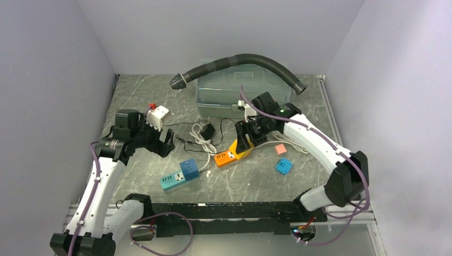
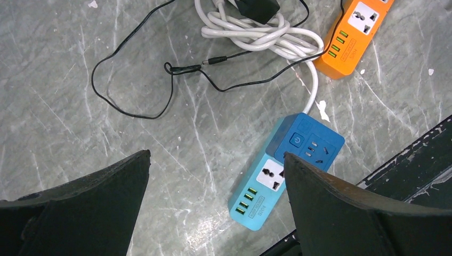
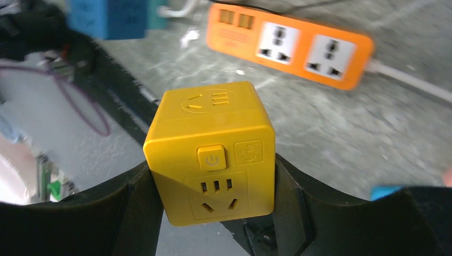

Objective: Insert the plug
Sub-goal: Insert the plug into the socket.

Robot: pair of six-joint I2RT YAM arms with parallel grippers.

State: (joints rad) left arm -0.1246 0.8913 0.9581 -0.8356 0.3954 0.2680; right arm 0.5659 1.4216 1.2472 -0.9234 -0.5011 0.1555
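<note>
Your right gripper (image 3: 213,178) clamps the yellow cube adapter (image 3: 210,128) near the orange power strip (image 3: 290,45); your left gripper (image 2: 216,157) gapes empty, left of it. A tilted cube could miss the strip's sockets.

The left gripper (image 2: 216,160) hangs wide open, pointing down; the right gripper (image 3: 213,184) clamps a yellow socket cube (image 3: 210,138).

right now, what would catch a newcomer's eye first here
The bright yellow plastic cube socket stands out first, clamped in the right gripper near the orange power strip mid-table. Next comes the black ribbed hose arching over a clear plastic box at the back.
</note>
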